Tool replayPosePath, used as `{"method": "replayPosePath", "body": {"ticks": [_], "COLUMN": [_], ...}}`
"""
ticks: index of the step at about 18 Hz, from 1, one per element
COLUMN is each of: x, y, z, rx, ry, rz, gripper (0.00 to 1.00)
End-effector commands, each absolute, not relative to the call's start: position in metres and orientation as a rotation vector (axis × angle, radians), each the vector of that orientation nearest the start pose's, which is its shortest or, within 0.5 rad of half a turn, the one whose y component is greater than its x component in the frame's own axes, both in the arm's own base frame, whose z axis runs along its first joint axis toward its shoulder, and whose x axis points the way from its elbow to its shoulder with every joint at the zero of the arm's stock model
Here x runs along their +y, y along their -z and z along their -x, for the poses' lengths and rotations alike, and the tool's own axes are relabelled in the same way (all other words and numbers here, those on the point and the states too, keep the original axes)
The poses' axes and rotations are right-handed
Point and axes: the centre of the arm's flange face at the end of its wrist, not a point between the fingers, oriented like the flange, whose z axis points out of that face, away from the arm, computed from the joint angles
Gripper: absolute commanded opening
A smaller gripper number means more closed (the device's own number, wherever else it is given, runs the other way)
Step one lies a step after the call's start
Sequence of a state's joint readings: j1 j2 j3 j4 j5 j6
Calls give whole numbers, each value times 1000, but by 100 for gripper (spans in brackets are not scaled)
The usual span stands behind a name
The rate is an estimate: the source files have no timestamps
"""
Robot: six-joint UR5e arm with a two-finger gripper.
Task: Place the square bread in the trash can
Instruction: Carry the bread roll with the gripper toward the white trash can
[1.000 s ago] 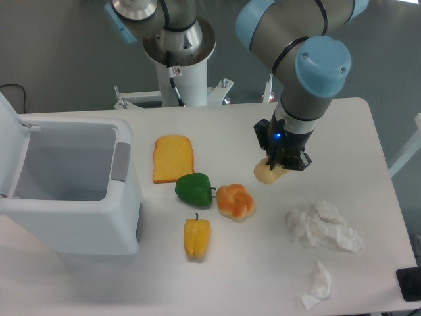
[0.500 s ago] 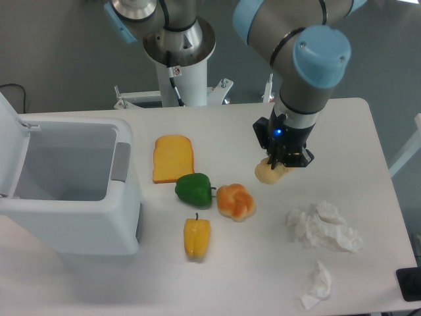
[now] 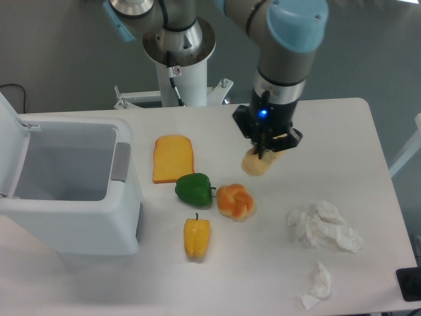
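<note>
We have the square bread [image 3: 256, 164] off the counter [image 3: 342, 138] and in the claw [image 3: 265, 150], so the pick looks done; what remains, as we judge it, is the carry to the left and the drop into the trash can [image 3: 72, 230]. The claw is clamped on the bread from above, and the pale piece hangs just beneath the fingers, its lower half showing below them. It sits in the air to the right of centre, above bare counter, just beyond the knotted orange bun [image 3: 236, 201] and to the right of the flat orange toast slice [image 3: 173, 158].

The trash can stands well apart at the left edge, its lid [image 3: 10, 141] swung up and the mouth open, with nothing of ours inside that we can see. Between the bread and the bin lie the toast slice and the green pepper [image 3: 194, 189]; the yellow pepper [image 3: 197, 237] lies nearer to us. We expect a carry at this height to pass over them.
</note>
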State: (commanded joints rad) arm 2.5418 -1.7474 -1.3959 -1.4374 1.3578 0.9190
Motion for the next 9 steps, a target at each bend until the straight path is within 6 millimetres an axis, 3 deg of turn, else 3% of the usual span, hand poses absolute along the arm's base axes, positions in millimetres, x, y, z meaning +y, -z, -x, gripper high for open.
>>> {"method": "replayPosePath", "body": {"ticks": [9], "x": [451], "y": [-557], "z": [350], "rx": [-194], "ry": [65], "rz": [2676], "gripper": [0]}}
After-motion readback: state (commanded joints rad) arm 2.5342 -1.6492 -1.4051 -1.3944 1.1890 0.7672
